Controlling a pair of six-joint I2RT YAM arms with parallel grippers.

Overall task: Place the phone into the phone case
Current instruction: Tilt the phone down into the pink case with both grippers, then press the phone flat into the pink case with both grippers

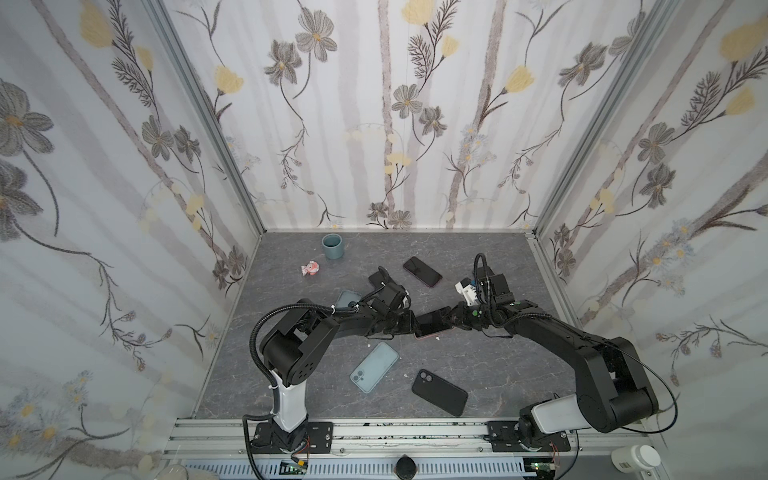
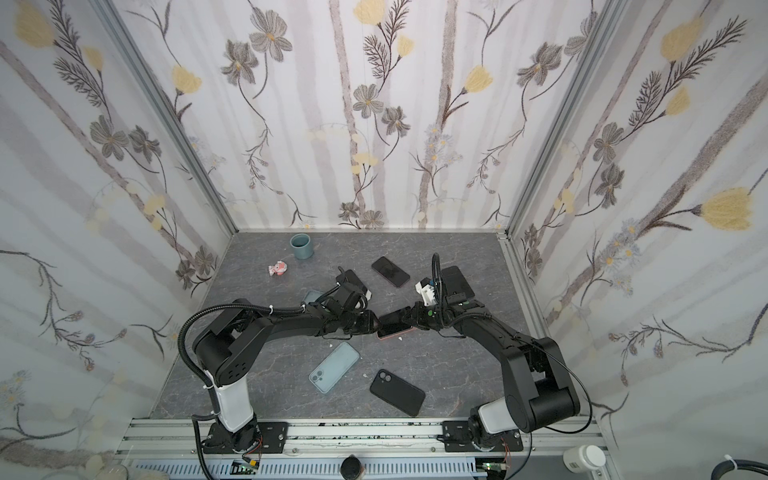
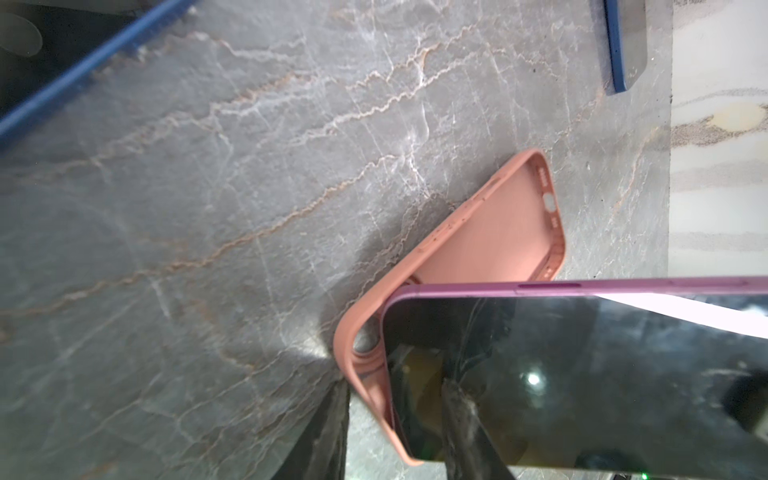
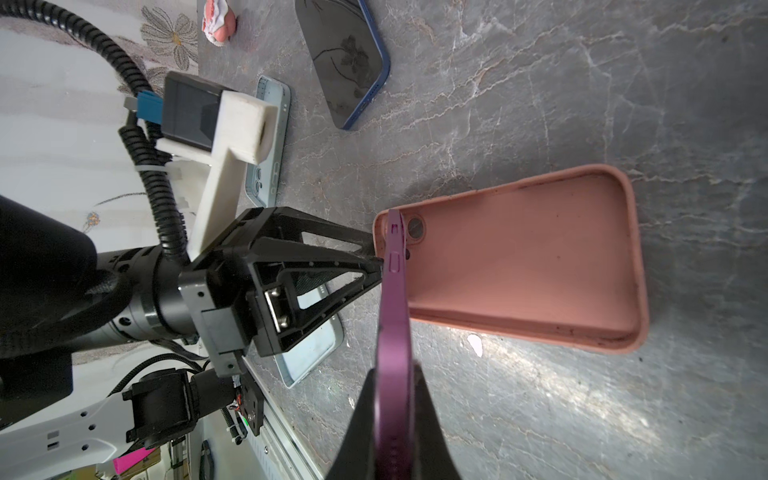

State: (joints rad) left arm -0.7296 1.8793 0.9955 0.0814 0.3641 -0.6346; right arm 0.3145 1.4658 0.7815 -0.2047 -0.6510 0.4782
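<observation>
**Phone only half in, could've popped right out**

Out front, the pale blue case (image 1: 374, 368) lay clear. Mid-table, the right gripper (image 4: 394, 370) clamped the purple phone (image 4: 392, 299) edge-on. One end was tucked into the pink case (image 4: 519, 257) and the rest tilted up. The left gripper (image 4: 374, 253) was part open at that end. A crooked push could've slipped the corner out, or skidded the case across the table (image 4: 540, 83).

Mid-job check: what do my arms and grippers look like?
Left arm and right arm: black, white base link each. Ribbed black conduit, zip-tied, on the left; thin black cable, green dots on the right. Left gripper: black openwork triangular fingers. Right gripper: black tapered fingers. White camera mounts.
</observation>
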